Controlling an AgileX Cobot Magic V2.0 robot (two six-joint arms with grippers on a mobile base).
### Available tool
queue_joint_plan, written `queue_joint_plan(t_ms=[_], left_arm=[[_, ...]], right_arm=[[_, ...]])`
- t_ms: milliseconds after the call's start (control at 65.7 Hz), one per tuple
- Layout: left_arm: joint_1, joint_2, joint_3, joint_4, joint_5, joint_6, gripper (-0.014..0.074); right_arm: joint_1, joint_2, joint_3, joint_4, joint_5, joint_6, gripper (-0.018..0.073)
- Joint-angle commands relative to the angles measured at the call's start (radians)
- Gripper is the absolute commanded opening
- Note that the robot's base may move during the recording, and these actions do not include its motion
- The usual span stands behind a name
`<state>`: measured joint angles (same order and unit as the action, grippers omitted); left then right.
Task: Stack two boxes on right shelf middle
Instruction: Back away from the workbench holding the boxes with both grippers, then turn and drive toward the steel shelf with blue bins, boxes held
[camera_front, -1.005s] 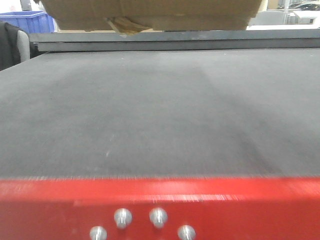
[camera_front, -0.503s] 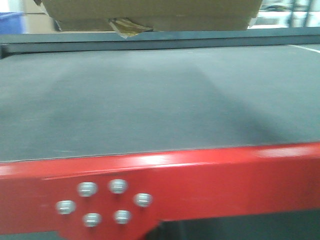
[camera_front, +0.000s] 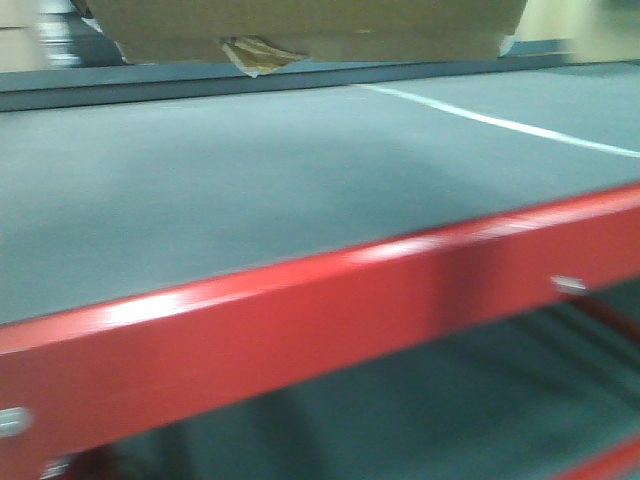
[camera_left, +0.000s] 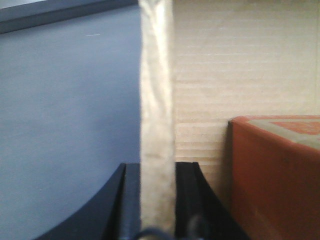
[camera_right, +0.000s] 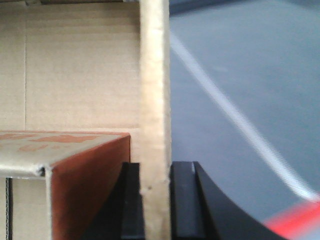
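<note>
A brown cardboard box (camera_front: 300, 25) hangs at the top of the front view, above the grey shelf board (camera_front: 250, 190). My left gripper (camera_left: 157, 172) is shut on the box's left wall (camera_left: 156, 100), one black finger on each side. My right gripper (camera_right: 156, 170) is shut on the box's right wall (camera_right: 154, 75) in the same way. A red-orange box lies inside the cardboard box; it shows in the left wrist view (camera_left: 275, 175) and in the right wrist view (camera_right: 85, 195).
A red steel beam (camera_front: 300, 320) fronts the grey board and slants up to the right. A white line (camera_front: 500, 122) crosses the board at the right, also in the right wrist view (camera_right: 225, 110). A lower shelf level (camera_front: 400, 410) shows under the beam.
The front view has swung: the red beam has risen in the frame and now slants, the bolt cluster has slid off to the left, and the white line has come into view. The held box keeps its place.
</note>
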<state>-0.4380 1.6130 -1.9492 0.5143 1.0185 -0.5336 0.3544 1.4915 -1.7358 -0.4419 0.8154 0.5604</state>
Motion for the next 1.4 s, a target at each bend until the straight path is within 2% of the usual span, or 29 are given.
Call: queue_joint_plan(t_ms=[0,1386], left_arm=[[0.005,-0.003,-0.01,0.049,0.003,0.006,-0.0111],[0.005,-0.003,-0.01,0.049,0.003,0.006,-0.0111]], right_arm=[[-0.008,-0.019,-0.02,-0.041,-0.062,0.006,-0.0154],[-0.008,-0.019,-0.02,-0.041,-0.062,0.006,-0.0154]])
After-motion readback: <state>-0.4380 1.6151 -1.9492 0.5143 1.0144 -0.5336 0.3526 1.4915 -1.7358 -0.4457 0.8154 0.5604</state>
